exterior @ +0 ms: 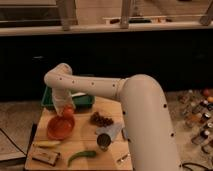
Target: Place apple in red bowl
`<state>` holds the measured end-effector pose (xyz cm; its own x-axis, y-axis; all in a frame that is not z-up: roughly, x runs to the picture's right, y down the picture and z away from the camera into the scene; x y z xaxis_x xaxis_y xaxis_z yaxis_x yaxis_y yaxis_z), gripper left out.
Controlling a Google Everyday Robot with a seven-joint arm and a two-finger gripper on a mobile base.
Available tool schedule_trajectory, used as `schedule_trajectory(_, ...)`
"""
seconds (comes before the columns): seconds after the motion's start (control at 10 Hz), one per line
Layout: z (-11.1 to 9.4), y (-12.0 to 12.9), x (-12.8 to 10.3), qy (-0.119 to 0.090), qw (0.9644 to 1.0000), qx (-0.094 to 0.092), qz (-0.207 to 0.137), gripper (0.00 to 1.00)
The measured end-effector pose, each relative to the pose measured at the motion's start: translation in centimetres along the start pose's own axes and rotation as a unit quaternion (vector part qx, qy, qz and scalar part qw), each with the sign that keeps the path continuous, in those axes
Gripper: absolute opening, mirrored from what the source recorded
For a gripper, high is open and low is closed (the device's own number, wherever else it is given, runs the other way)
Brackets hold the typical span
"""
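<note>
The red bowl (60,127) is a shallow orange-red bowl on the left of the wooden table (80,137). The apple (67,112) is a small red-orange fruit at the bowl's back rim, right under my gripper (65,107). My white arm reaches from the right across the table and bends down over the bowl. The gripper's tip sits against the apple, just above the bowl's far edge.
A green tray (50,100) stands behind the bowl. A dark cluster of grapes (101,119), a metal can on a white cloth (105,141), a green pepper (82,156), a banana (47,144) and a packet (44,157) lie on the table. Bottles (197,117) stand at right.
</note>
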<state>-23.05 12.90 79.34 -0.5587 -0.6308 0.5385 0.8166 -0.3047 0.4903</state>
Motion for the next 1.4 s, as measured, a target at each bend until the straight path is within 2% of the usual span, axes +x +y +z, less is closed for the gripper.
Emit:
schedule_trajectory(0.5,0.5,-2.9,-1.3,-0.006,0.9997,0.008,0.024,0.00)
schedule_trajectory(1.0,0.9,-4.8,-2.6,-0.011,0.9993,0.019,0.030,0.01)
schedule_trajectory(1.1,1.0,-5.0,-2.7,-0.013,0.9992,0.021,0.032,0.07)
schedule_trajectory(1.4,1.2,-5.4,-2.8,-0.022,0.9992,0.018,0.029,0.35)
